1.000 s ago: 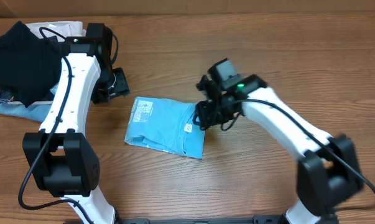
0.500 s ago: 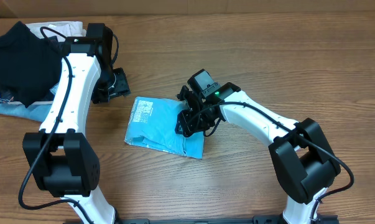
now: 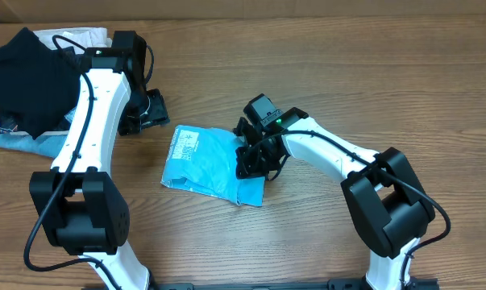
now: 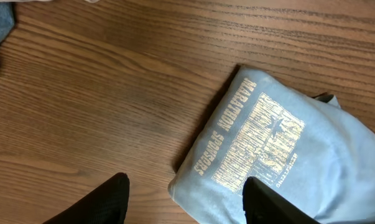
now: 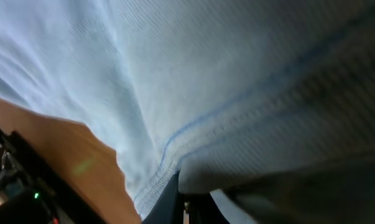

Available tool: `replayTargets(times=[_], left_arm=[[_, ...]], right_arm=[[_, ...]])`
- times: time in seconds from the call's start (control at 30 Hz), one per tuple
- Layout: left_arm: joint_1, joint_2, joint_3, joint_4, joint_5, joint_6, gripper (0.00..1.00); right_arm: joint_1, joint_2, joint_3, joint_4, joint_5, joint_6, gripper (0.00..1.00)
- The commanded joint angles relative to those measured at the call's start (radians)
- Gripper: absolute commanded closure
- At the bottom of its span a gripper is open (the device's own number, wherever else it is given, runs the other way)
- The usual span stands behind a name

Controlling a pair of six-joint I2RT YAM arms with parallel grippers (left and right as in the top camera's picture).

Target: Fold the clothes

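lying at the far left of the table [image 3: 388,72], a black garment [image 3: 25,76] sits heaped over a white cloth [image 3: 85,36] and a pale blue one [image 3: 17,138]. beside it the left arm [image 3: 93,105] holds the left pincer [image 3: 152,111] just off the upper left corner of the t-shirt, apart from it. the left wrist view shows its two dark fingers [image 4: 106,199] spread wide over bare wood, holding nothing. near the middle of the table lies the sky-blue t-shirt [image 3: 202,161], folded into a compact bundle with a block of small print facing up at its left end. the right pincer [image 3: 255,159] is down on the bundle's right edge, touching the cloth. in the right wrist view, pale blue fabric with a stitched hem fills nearly everything, so i cannot tell whether that pincer is pinching the cloth or only pressing on it. the right arm [image 3: 331,149] stretches off to the lower right.
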Motion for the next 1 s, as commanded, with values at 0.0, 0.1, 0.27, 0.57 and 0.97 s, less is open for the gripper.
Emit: replayTargets(times=[0.0,0.1,0.27,0.57,0.97], left_arm=[[0.002,0.001,0.016,-0.005,-0.012,0.02,0.38],[0.002,0.001,0.016,-0.005,-0.013,0.019,0.38],[0.002,0.001,0.016,-0.005,-0.012,0.019,0.38],[0.002,0.001,0.016,-0.045,-0.006,0.02,0.38],[-0.002,0.001,0.016,-0.041,-0.005,0.029,0.38]], right_arm=[[-0.011,-0.078,0.024,-0.082,-0.032,-0.003,0.96],[-0.035,-0.146,0.029,-0.165,0.033,-0.002,0.96],[-0.048,-0.154,0.01,-0.233,0.203,0.001,0.96],[-0.048,-0.127,-0.08,-0.192,0.258,0.012,0.91],[-0.051,-0.127,-0.175,-0.204,0.339,0.076,0.85]])
